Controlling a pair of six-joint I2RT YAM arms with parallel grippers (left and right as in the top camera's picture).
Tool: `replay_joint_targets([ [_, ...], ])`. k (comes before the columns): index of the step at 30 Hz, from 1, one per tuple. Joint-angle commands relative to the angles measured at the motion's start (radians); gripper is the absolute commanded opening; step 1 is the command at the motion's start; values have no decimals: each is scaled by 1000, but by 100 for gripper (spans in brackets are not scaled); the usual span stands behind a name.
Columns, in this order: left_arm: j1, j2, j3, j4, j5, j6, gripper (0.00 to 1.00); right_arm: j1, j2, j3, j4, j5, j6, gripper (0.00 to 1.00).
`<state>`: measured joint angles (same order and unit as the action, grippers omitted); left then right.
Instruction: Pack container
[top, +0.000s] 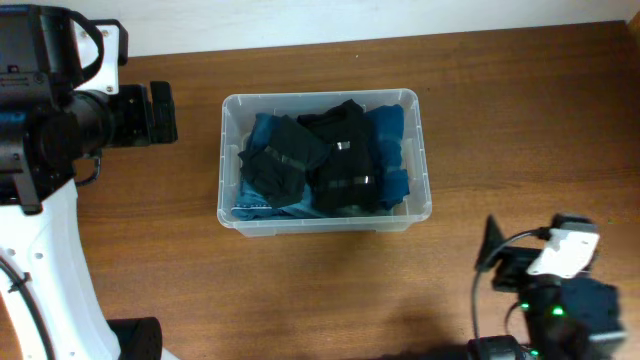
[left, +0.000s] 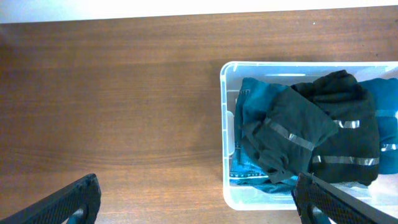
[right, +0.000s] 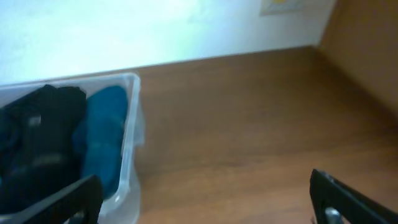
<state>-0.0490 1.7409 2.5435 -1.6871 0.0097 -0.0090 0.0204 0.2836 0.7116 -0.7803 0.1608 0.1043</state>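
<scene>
The clear plastic container (top: 227, 165) stands mid-table, filled with folded black clothes with grey stripes (top: 340, 165) and blue clothes (top: 388, 128). My left gripper (top: 163, 112) is open and empty, to the left of the container and apart from it. In the left wrist view its fingers (left: 199, 202) spread wide over bare table, with the container (left: 227, 124) and black clothes (left: 311, 134) at the right. My right gripper (top: 492, 256) is open and empty, below and to the right of the container. In the right wrist view (right: 205, 199) the container's corner (right: 133, 118) shows at the left.
The wooden table (top: 150, 240) runs to a white wall (top: 300, 15) at the back. The left arm's white base (top: 50, 260) fills the left edge. The right arm's body (top: 560, 290) sits at the front right corner.
</scene>
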Motion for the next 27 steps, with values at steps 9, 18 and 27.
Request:
replay_joint_targets([
  [9,4,-18,-3,0,-10,-6,99,-9,-263,-441,145,-106,36,98],
  [18,4,-18,-3,0,-10,-6,100,-8,-280,-543,168,-105,35,98],
  [27,4,-18,-3,0,-10,-6,99,-8,-277,-556,167,-105,35,98],
])
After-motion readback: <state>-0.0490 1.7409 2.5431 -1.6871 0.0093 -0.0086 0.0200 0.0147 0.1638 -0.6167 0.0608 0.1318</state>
